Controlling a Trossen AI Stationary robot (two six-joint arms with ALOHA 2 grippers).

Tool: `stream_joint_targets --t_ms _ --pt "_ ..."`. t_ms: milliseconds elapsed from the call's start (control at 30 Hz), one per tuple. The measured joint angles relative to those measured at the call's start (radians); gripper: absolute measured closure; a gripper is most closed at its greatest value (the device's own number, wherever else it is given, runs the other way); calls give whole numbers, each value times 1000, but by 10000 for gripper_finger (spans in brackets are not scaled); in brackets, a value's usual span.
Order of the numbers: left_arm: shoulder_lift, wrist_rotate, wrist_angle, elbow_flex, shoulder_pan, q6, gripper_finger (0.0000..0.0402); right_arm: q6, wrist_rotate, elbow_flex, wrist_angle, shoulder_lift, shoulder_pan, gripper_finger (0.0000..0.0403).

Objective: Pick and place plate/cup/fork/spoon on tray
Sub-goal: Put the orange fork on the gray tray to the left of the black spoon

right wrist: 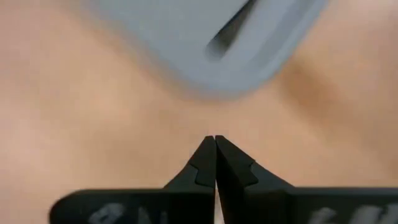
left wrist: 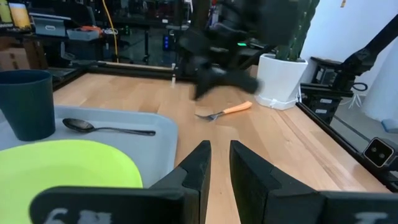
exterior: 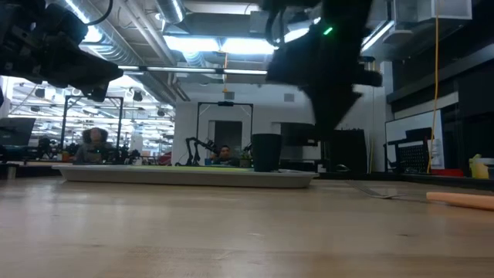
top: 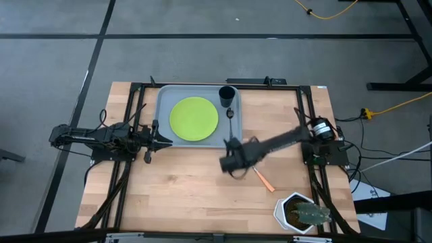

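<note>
Dark right tool (right wrist: 215, 144), tips pressed together and empty, hovers beside tray (right wrist: 186, 56).

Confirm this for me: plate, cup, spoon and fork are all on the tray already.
Not quite. The fork is not on the tray; it lies on the bare table, as the high view shows. The plate, cup and spoon are on the tray.
</note>
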Motion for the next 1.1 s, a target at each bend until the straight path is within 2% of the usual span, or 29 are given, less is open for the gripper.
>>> stream_joint_targets --t_ms 167,233,400,633,867,967,1100 --pt "0 0 0 0 0 0 349 -26 -247 0 4 0 96 400" --pt "0 0 0 0 0 0 349 -31 -302 0 5 0 125 400" --pt "0 0 0 0 0 0 349 -27 -305 0 29 0 165 400" --pt "0 0 0 0 0 0 349 91 -296 0 100 1 215 400" --pt "0 0 0 0 0 0 349 215 -266 -3 24 9 239 400" --pt "0 0 0 0 0 0 349 236 -272 -39 30 -1 246 400" --pt "0 0 0 0 0 0 349 235 -281 -139 157 -54 245 400"
